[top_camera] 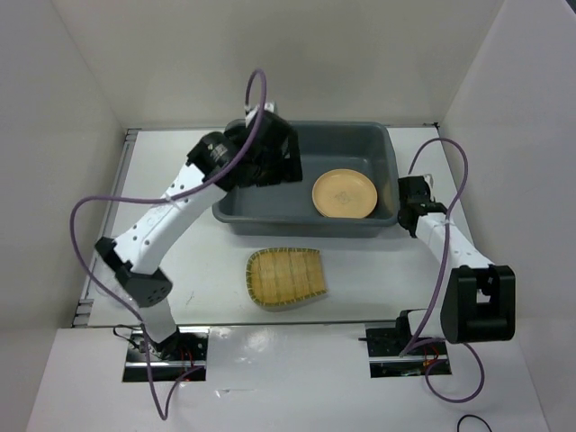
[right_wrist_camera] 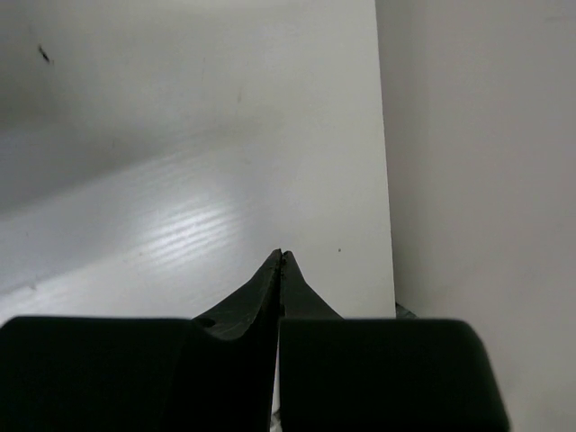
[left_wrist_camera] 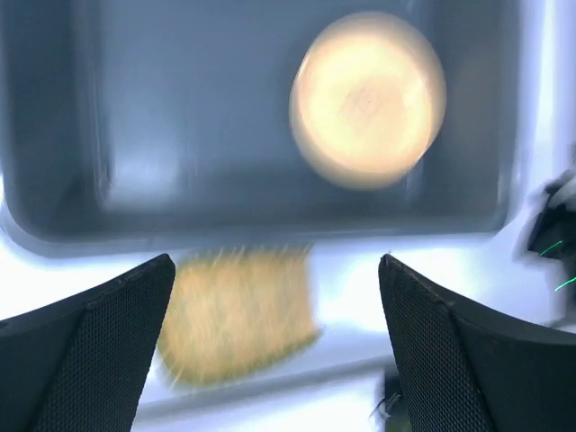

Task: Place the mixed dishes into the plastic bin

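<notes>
The dark grey plastic bin (top_camera: 297, 220) stands at the middle back of the table. One tan plate (top_camera: 344, 193) lies flat in its right half. The yellow slatted bamboo tray (top_camera: 285, 277) lies on the table in front of the bin. My left gripper (top_camera: 268, 157) hovers over the bin's left half, open and empty. Its blurred wrist view shows the bin (left_wrist_camera: 180, 108), the plate (left_wrist_camera: 367, 99) and the tray (left_wrist_camera: 238, 310) between the spread fingers (left_wrist_camera: 99, 346). My right gripper (top_camera: 409, 214) is shut and empty, just right of the bin. I see no second plate and no clear cups.
White walls close in the table on the left, back and right. The right wrist view shows only bare white table (right_wrist_camera: 180, 207) and the right wall (right_wrist_camera: 486, 180) beyond the closed gripper (right_wrist_camera: 281, 255). Purple cables loop above both arms.
</notes>
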